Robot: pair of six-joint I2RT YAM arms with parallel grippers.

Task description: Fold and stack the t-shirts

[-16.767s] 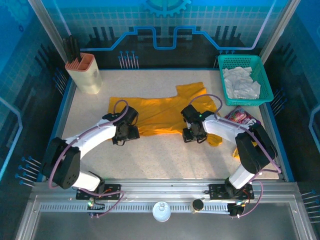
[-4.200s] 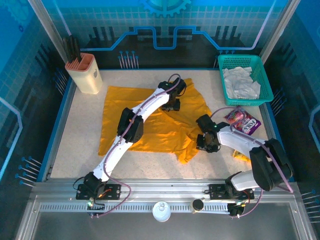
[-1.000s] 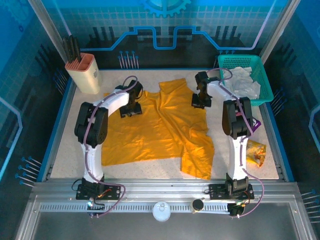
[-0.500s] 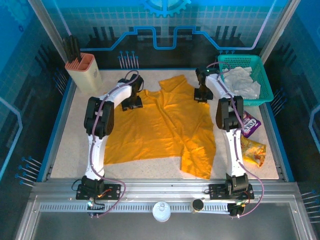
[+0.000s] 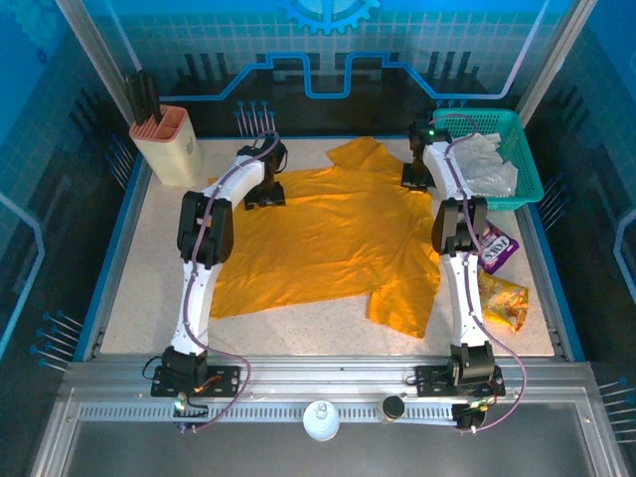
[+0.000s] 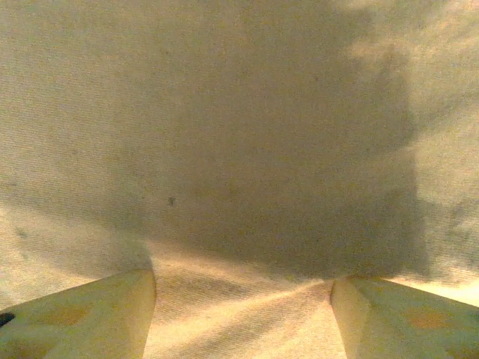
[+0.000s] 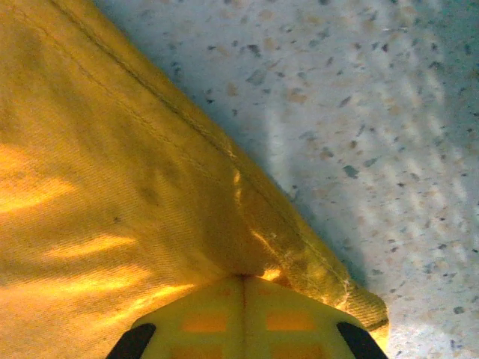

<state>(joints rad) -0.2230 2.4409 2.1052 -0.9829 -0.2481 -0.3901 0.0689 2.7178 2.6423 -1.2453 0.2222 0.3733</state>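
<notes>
— Where does the mustard-orange cloth t-shirt [image 5: 328, 238] lie?
— Spread across the pale speckled surface [image 5: 139, 268], between the two arms.
— And the pincers?
— The right pincer [image 7: 243, 278] is clenched on the shirt's stitched edge at its far right. The left pincer [image 6: 243, 284] stands parted, its fingers down on the cloth at the far left.
— The other shirt?
— The pale white-grey t-shirt [image 5: 477, 164] sits crumpled in the green plastic basket [image 5: 475, 113].

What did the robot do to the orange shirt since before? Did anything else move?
The orange shirt went from folded over in the middle to spread flat, dragged toward the far edge. The right end effector pinches the shirt's edge, the left end effector sits on it, fingers apart; both reached far out. The white shirt in the basket stayed put.
</notes>
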